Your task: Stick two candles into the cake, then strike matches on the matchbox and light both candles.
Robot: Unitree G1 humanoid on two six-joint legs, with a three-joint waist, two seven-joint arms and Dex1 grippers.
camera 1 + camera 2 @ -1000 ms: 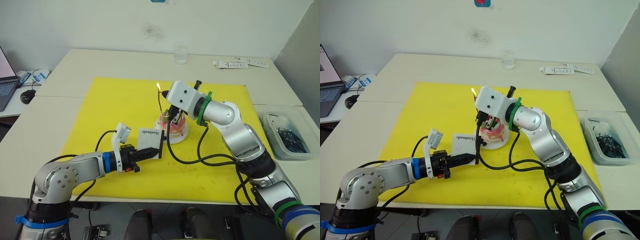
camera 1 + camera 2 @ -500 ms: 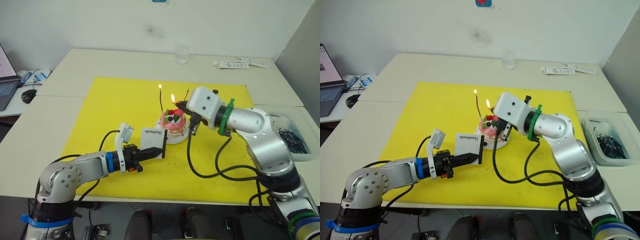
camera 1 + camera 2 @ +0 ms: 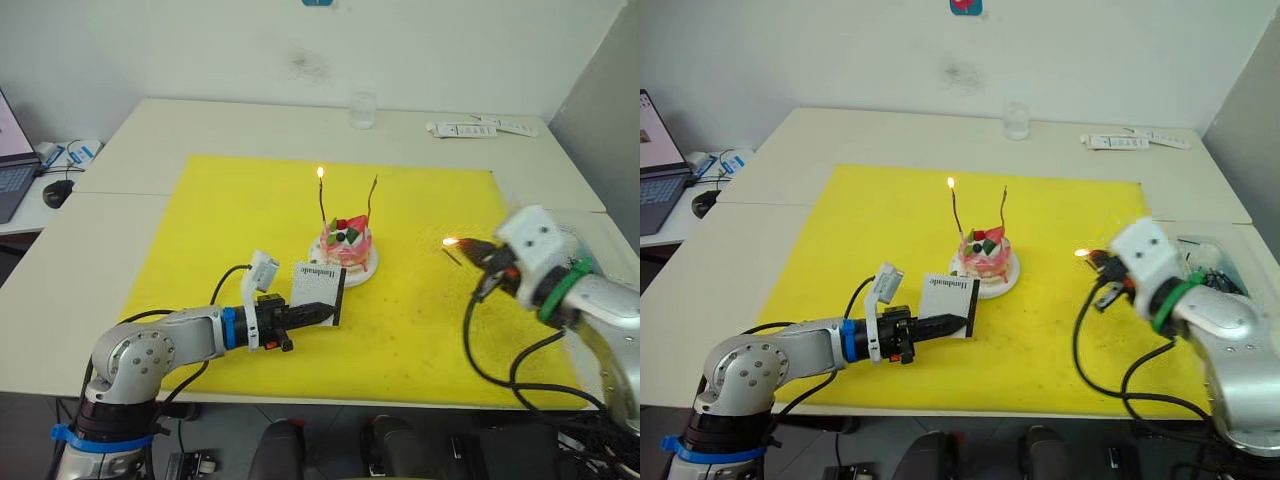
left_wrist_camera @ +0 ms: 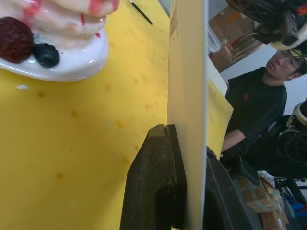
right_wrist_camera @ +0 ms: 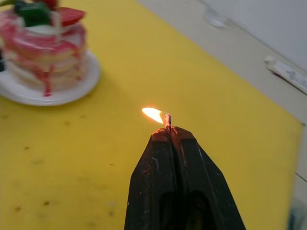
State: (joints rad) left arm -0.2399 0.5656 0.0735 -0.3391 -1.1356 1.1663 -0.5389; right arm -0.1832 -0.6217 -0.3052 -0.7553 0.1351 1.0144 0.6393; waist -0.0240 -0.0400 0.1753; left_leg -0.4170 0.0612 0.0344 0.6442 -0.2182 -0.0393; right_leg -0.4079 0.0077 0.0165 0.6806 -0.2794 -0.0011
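Left arm: lay low along the near edge of the yellow mat [image 3: 250,215], forearm reaching toward the cake.
Left pincer [image 3: 325,312]: clenched on the matchbox [image 3: 318,290], held upright on edge just in front of the plate [image 3: 368,270].
Right arm: bent near the mat's right edge, well apart from the cake.
Right pincer [image 5: 169,132]: clamped on a match [image 5: 167,120], flame burning at its tip.
Cake [image 3: 346,245]: on its plate, mid-mat.
Candles [image 3: 322,205]: both stood in the cake; left one lit, right one [image 3: 371,198] showed no flame.
Surface [image 3: 150,130]: pale, carrying the mat.
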